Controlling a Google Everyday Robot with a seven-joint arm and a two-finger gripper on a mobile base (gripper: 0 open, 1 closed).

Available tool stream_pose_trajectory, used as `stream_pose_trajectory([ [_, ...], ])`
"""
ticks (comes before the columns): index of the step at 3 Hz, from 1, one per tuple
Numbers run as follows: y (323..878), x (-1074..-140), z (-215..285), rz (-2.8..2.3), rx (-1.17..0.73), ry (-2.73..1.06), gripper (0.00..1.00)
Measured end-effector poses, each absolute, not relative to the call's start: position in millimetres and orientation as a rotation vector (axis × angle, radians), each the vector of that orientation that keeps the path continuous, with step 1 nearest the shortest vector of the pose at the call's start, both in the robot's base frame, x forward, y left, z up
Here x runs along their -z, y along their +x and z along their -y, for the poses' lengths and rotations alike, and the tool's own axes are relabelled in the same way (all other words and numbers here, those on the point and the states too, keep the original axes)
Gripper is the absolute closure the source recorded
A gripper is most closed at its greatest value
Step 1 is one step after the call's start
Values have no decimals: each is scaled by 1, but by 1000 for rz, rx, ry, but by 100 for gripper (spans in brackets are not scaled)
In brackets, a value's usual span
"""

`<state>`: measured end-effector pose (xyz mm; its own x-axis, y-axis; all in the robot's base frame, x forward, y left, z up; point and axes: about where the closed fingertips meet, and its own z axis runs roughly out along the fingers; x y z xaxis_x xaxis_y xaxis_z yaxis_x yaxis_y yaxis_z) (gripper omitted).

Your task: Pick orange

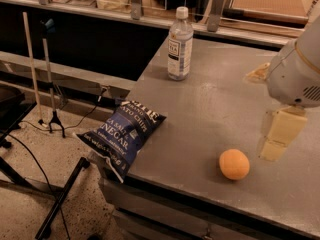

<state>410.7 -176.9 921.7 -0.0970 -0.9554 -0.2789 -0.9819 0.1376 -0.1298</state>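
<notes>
The orange [234, 164] is a small round fruit lying on the grey table [215, 99] near its front edge. My gripper [278, 137] hangs from the white arm [297, 69] at the right, well above the table. It is to the right of the orange and a little behind it, a short gap away, not touching it. It holds nothing that I can see.
A blue chip bag [122, 134] lies at the table's left front corner, partly over the edge. A clear water bottle [179, 44] stands upright at the back left. A railing and counter run behind the table. Stands and cables are on the floor at left.
</notes>
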Motion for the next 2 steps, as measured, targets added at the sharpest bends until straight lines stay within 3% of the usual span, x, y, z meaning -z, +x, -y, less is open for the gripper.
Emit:
stream_pose_trajectory([
  [2,402,-876,171,-2125,-191,-1927,0],
])
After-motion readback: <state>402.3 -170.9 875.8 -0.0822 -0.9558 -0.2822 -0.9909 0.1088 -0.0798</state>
